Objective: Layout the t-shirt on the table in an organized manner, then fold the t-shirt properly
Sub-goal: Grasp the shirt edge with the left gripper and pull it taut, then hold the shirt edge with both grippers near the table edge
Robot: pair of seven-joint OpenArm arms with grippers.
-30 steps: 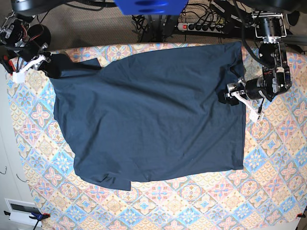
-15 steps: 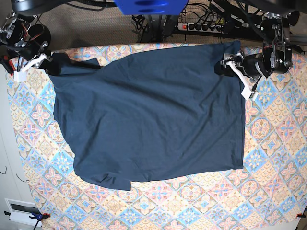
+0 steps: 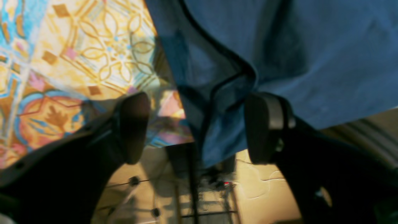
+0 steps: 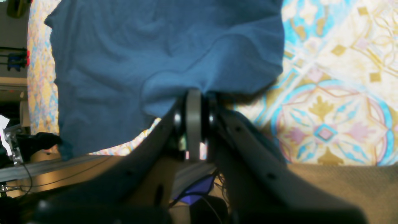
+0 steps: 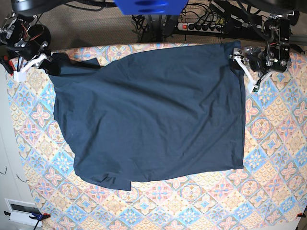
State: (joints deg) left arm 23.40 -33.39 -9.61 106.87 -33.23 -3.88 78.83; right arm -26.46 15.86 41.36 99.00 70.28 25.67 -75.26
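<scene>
The t-shirt [image 5: 148, 112] lies spread across the table [image 5: 268, 158], its far corners at 10 and 2 o'clock of the base view. The right gripper [image 4: 193, 124] is clamped on the corner cloth at 10 o'clock. The left gripper [image 3: 199, 127] straddles the hem corner at 2 o'clock, fingers apart, cloth between them but not pinched. Risks: that corner overhangs the table edge and may slip off before closure; an uneven pull would skew the layout; a thin pinch could release.

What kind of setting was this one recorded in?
Probably a lab workspace: a tile-patterned cloth covers the table, a white power strip with tangled cables lies on carpet behind it, and a dark navy t-shirt is spread out.
</scene>
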